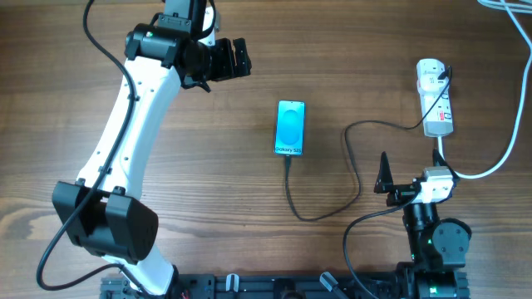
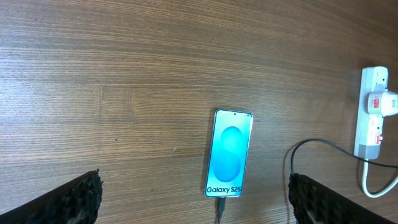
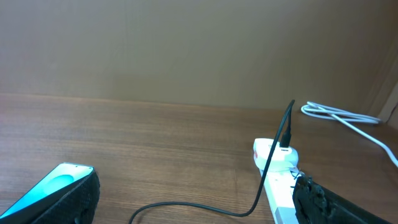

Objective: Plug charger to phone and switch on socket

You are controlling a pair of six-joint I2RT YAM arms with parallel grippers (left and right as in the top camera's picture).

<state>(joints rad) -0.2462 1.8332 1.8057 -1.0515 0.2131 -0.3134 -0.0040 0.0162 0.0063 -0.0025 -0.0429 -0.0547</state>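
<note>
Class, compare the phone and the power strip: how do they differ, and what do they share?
The phone has a teal screen; the power strip is white and longer. The phone lies central; the power strip far right. Both lie flat, linked by the black cable.

The right gripper (image 3: 196,182), its fingers spread wide at the frame's lower corners, faces a wooden table (image 3: 155,124). The cyan-lit phone (image 3: 53,186) lies lower left. The charger (image 3: 285,132) cable loops into the white socket (image 3: 280,196), with a white lead (image 3: 342,115) coiled beyond.
</note>
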